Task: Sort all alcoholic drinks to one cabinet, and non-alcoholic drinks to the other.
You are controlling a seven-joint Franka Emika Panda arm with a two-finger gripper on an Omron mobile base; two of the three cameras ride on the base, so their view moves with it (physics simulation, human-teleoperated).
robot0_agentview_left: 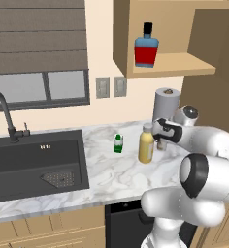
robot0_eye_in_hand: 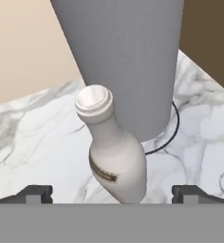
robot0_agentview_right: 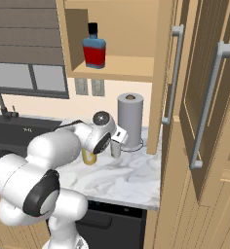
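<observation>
Hand view puts the gripper right at the marble counter, its two dark fingertips spread wide apart and gripping nothing, with the slim white long-necked bottle standing upright between them, its round pale top pointing up toward the camera and a thin dark band across its belly. Whether either fingertip touches the glass cannot be told; both sit well out to the sides of it. Just behind the bottle rises the grey paper towel roll on a thin wire ring base, close to the bottle, though contact is unclear. From the left base view the white arm reaches low over the counter toward the roll, and the tall yellow bottle with its pale cap stands just left of the hand, with the smaller green-and-white carton a little further left and apart from it. Beyond those, the dark sink and its curved faucet sit under the window. Higher up, the squat blue bottle with red label and black cap stands upright on the shelf of the small light-wood box cabinet. Right base view shows the tall pantry unit at the right, one panelled door swung open, silver bar handles on both.
</observation>
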